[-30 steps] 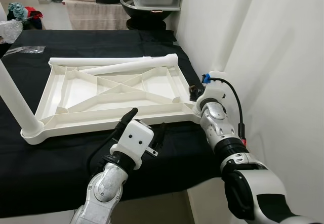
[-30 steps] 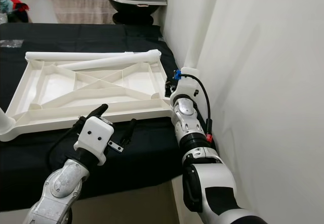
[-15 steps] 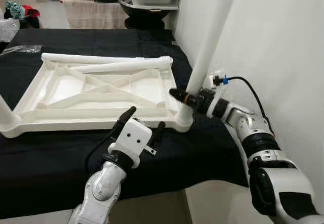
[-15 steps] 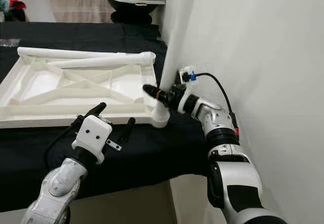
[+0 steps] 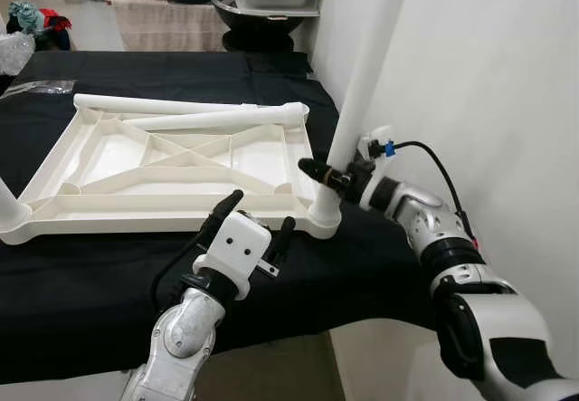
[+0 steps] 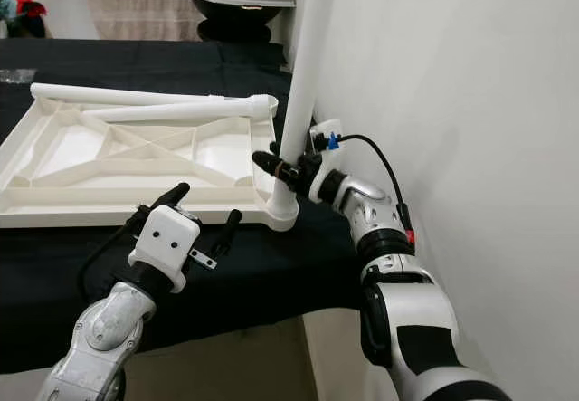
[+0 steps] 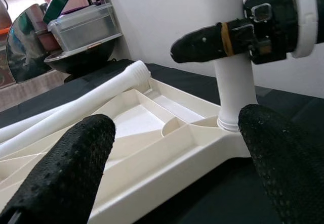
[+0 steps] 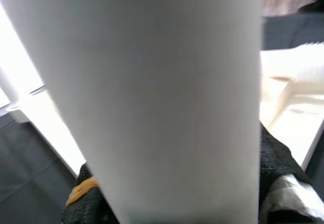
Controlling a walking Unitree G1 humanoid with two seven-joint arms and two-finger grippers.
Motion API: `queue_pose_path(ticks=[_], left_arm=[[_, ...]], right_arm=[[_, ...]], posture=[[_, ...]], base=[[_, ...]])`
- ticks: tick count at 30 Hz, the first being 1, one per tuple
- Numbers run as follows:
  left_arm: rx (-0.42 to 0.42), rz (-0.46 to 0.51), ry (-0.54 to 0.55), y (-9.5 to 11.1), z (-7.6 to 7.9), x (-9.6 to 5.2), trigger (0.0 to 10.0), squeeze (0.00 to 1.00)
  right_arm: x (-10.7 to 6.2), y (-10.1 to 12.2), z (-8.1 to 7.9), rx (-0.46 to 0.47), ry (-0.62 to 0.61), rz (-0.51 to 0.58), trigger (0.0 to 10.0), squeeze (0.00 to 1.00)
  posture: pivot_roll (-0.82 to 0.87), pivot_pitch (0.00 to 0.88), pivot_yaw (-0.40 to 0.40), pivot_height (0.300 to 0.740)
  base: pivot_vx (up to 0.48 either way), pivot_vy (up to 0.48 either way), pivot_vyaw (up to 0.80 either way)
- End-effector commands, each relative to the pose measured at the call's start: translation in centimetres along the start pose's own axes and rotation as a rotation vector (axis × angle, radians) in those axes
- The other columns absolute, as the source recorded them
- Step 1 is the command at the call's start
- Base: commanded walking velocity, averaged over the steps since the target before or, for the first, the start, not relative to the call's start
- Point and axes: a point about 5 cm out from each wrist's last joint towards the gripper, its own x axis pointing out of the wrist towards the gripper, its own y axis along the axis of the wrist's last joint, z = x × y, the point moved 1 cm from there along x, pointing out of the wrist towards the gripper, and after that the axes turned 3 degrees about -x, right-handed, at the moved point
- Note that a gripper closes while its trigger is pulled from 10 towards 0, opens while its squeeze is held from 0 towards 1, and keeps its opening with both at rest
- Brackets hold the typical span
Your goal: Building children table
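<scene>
At the far left edge of the left eye view a first fitted leg rises from the near-left corner of the upturned white table top, which lies ribs-up on the black cloth across the left and middle of the frame. Along the top's far rim, toward upper centre, lie two loose legs, side by side and touching the tray. Low in the centre the left gripper hovers just short of the top's near edge with its two black fingers spread apart and nothing between them. Right of centre an upright leg stands in the near-right corner socket, and the right gripper is clamped around it low down, just above the socket — the right wrist view shows the white tube squeezed between the dark pads. So the count is one table top, four legs (two standing, two lying), two grippers. The leg leans a little toward the white wall at the right, so I judge the main risk to be cross-seating: pushing or twisting it while tilted could jam it or lever the light top off the cloth. With the left gripper not pressing the top down, the whole piece could also skid — and the loose legs might roll away.
</scene>
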Motion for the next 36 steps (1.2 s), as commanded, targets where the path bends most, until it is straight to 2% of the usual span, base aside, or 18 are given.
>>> queue_pose_path(ticks=[1,3,4,5,7,8,9,16,17,20,21,25,26,27,28,31,34,36], left_arm=[[0.001,-0.013,-0.009,-0.3,0.2,-0.2,10.0,0.0],[0.001,-0.013,-0.009,-0.3,0.2,-0.2,10.0,0.0],[-0.004,-0.013,-0.009,-0.3,0.3,-0.2,10.0,0.0],[-0.004,-0.013,-0.009,-0.3,0.3,-0.2,10.0,0.0],[-0.003,-0.01,-0.014,-0.3,0.5,-0.3,10.0,0.0],[-0.003,-0.01,-0.014,-0.3,0.5,-0.3,10.0,0.0],[-0.001,-0.009,-0.017,-0.3,0.5,-0.3,10.0,0.0],[0.005,-0.007,-0.021,-0.3,0.5,-0.3,10.0,0.0],[0.007,-0.007,-0.02,-0.3,0.5,-0.3,10.0,0.0],[0.007,-0.006,-0.019,-0.3,0.5,-0.3,10.0,0.0],[0.007,-0.007,-0.018,-0.3,0.5,-0.3,10.0,0.0],[0.008,-0.005,-0.017,-0.3,0.5,-0.2,10.0,0.0],[0.015,-0.005,-0.018,-0.3,0.5,-0.1,10.0,0.0],[0.015,-0.005,-0.018,-0.3,0.5,-0.1,10.0,0.0],[0.017,-0.004,-0.019,-0.3,0.4,-0.1,10.0,0.0],[0.02,-0.007,-0.011,-0.4,0.2,-0.1,10.0,0.0],[0.022,-0.008,-0.012,-0.4,0.2,-0.1,10.0,0.0],[0.026,-0.007,-0.02,-0.4,0.3,-0.1,10.0,0.0]], right_arm=[[0.6,0.4,0.4,0.025,-0.127,0.047,0.0,0.0],[0.6,0.4,0.4,0.025,-0.127,0.047,0.0,0.0],[0.1,0.3,1.9,-0.034,-0.398,0.037,0.0,0.0],[0.1,0.3,1.9,-0.034,-0.398,0.037,0.0,0.0],[-2.5,-0.5,4.3,-0.134,-0.915,0.01,0.0,0.0],[-2.5,-0.5,4.3,-0.134,-0.915,0.01,0.0,0.0],[-3.0,-0.9,4.3,-0.171,-1.024,0.007,0.0,0.0],[-2.2,-1.8,3.0,-0.167,-1.066,0.001,0.0,0.0],[-1.4,-2.3,2.1,-0.149,-1.033,-0.012,9.6,0.0],[-0.8,-2.7,1.5,-0.133,-1.0,-0.018,10.0,0.0],[-0.1,-2.6,0.9,-0.116,-0.924,0.001,10.0,1.0],[1.0,-2.3,0.5,-0.062,-0.72,0.031,10.0,1.0],[1.3,-2.4,0.1,-0.048,-0.57,0.025,10.0,1.0],[1.3,-2.4,0.1,-0.048,-0.57,0.025,10.0,1.0],[1.1,-2.8,-0.3,-0.008,-0.395,0.002,10.0,0.0],[-0.9,-2.8,-0.1,0.077,-0.125,-0.009,10.0,0.0],[-2.2,-2.1,0.4,0.168,-0.011,-0.004,10.0,0.0],[-3.1,-1.7,0.6,0.163,0.062,-0.004,10.0,0.0]], posture=[[0.08,0.02,-0.109,0.74],[0.08,0.02,-0.109,0.74],[0.08,0.016,-0.11,0.74],[0.08,0.016,-0.11,0.74],[0.07,0.009,-0.102,0.74],[0.07,0.009,-0.102,0.74],[0.08,0.0,-0.104,0.74],[0.08,0.0,-0.106,0.74],[0.08,0.0,-0.109,0.74],[0.08,0.0,-0.111,0.74],[0.08,0.0,-0.113,0.74],[0.07,0.008,-0.112,0.74],[0.08,0.012,-0.112,0.74],[0.08,0.012,-0.112,0.74],[0.08,0.013,-0.116,0.74],[0.08,0.016,-0.113,0.74],[0.09,0.016,-0.116,0.74],[0.09,0.021,-0.117,0.74]], base=[[0.0,0.0,0.0],[0.0,0.0,0.0],[0.0,0.0,0.0],[0.0,0.0,0.0],[0.0,0.0,0.0],[0.0,0.0,0.0],[0.0,0.0,0.0],[0.0,0.0,0.0],[0.0,0.0,0.0],[0.0,0.0,0.0],[0.0,0.0,0.0],[0.0,0.0,0.0],[0.0,0.0,0.0],[0.0,0.0,0.0],[0.0,0.0,0.0],[0.0,0.0,0.0],[0.0,0.0,0.0],[0.0,0.0,0.0]])
